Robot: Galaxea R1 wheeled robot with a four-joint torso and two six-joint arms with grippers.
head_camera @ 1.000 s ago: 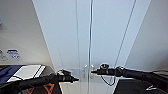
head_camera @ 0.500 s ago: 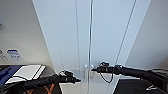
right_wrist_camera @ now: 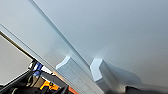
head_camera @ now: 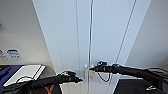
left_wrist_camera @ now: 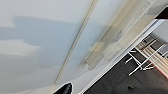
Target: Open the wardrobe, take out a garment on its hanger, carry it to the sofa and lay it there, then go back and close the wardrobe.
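Observation:
The wardrobe (head_camera: pixel 107 37) stands right in front of me, tall and white, with both doors shut and a dark seam down the middle. In the right wrist view its pair of small white handles (right_wrist_camera: pixel 100 70) shows close up on either side of the seam. My right gripper (head_camera: pixel 91 68) is level with the handles, its tip at the seam. Lower down, my left gripper (head_camera: pixel 79 80) points at the left door just short of the seam. A dark fingertip (left_wrist_camera: pixel 63 88) shows against the door (left_wrist_camera: pixel 50 37) in the left wrist view. Neither gripper holds anything that I can see.
A white panel (head_camera: pixel 23 72) and a blue object (head_camera: pixel 6 72) lie low on the left by the grey wall (head_camera: pixel 20 30). Dark floor (head_camera: pixel 130 87) runs to the wardrobe's right. White chair legs (left_wrist_camera: pixel 140 62) stand on the floor beside the wardrobe.
My left arm has reached further right, bringing its gripper closer to the seam. The right gripper has stayed at the handles.

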